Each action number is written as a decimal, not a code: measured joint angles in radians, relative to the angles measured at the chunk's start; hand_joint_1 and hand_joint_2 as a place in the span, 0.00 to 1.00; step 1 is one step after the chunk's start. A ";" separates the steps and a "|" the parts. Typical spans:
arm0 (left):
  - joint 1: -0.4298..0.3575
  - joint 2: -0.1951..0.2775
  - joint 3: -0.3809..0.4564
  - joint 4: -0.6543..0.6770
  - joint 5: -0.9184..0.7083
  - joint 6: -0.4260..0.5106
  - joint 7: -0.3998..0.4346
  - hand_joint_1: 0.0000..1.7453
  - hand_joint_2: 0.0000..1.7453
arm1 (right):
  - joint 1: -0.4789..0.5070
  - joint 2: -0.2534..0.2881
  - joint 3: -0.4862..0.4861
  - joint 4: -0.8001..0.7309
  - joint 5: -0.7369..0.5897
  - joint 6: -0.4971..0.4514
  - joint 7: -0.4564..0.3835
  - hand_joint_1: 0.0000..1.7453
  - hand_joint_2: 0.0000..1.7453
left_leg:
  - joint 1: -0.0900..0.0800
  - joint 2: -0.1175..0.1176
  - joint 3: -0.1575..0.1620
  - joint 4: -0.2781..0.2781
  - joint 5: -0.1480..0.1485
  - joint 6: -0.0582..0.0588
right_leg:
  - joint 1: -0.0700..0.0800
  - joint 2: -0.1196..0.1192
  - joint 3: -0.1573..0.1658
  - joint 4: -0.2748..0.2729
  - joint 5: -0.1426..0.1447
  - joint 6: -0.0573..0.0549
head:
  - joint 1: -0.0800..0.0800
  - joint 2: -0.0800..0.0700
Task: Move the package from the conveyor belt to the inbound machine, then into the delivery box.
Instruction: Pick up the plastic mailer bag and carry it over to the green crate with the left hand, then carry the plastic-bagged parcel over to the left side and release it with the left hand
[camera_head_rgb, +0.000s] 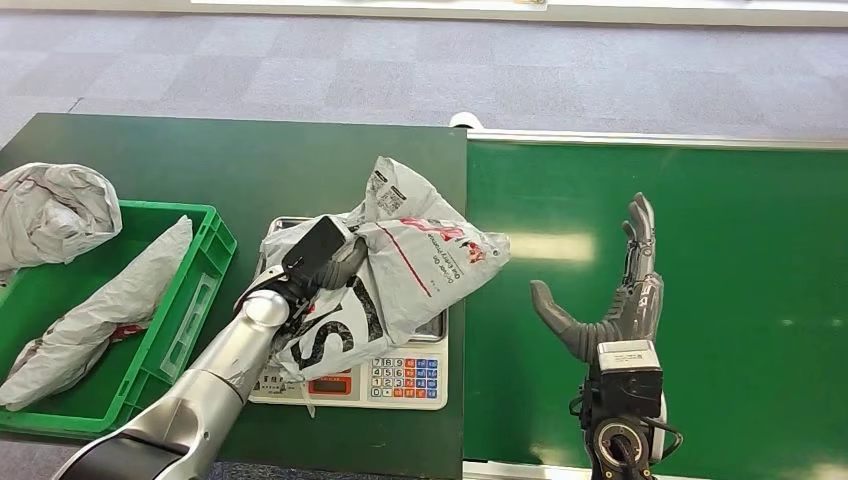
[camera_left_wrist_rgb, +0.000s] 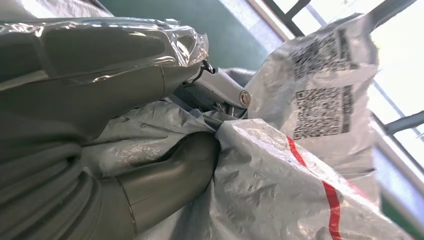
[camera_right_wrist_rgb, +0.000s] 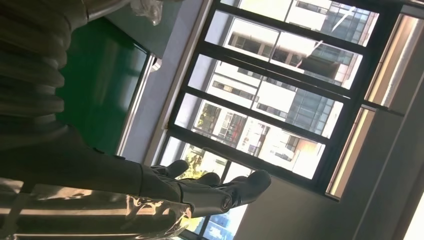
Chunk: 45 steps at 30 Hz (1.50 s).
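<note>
The soft, crinkly, probably light grey poly mailer (camera_head_rgb: 400, 270) on the scale (camera_head_rgb: 415, 375) is gripped at its 9 o'clock edge by the left hand (camera_head_rgb: 318, 258), best held by bunched film, while the right hand (camera_head_rgb: 610, 300) is held spread and empty.

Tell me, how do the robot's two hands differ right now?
The left hand grips a grey plastic package lying on the scale, while the right hand holds nothing. The left hand's fingers are closed into the crumpled bag; the right hand's fingers are spread, thumb out. The left hand is above the dark table beside the green crate; the right hand hovers over the green conveyor belt. Both are dark grey, on silver arms.
</note>
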 joint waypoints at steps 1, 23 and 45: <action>0.011 0.004 0.004 -0.037 0.019 0.002 0.001 1.00 1.00 | 0.000 0.000 0.003 0.005 -0.002 0.010 0.001 0.00 1.00 | 0.000 0.000 -0.001 0.000 0.000 0.000 | 0.000 0.000 0.000 0.000 0.000 0.000 | 0.000 0.000; 0.211 0.113 0.005 -0.915 -0.108 0.384 0.020 1.00 1.00 | 0.048 0.031 0.103 0.195 0.010 0.059 0.095 0.00 1.00 | 0.000 -0.001 -0.005 0.000 0.000 0.000 | 0.000 -0.001 -0.005 0.000 0.000 0.000 | 0.000 0.000; 0.216 0.311 0.236 -0.764 -0.300 0.463 0.136 0.96 1.00 | 0.060 0.074 0.089 0.339 -0.110 0.139 0.058 0.00 1.00 | 0.001 0.000 -0.007 0.000 0.001 -0.001 | 0.001 0.000 -0.007 0.000 0.000 0.000 | 0.000 0.000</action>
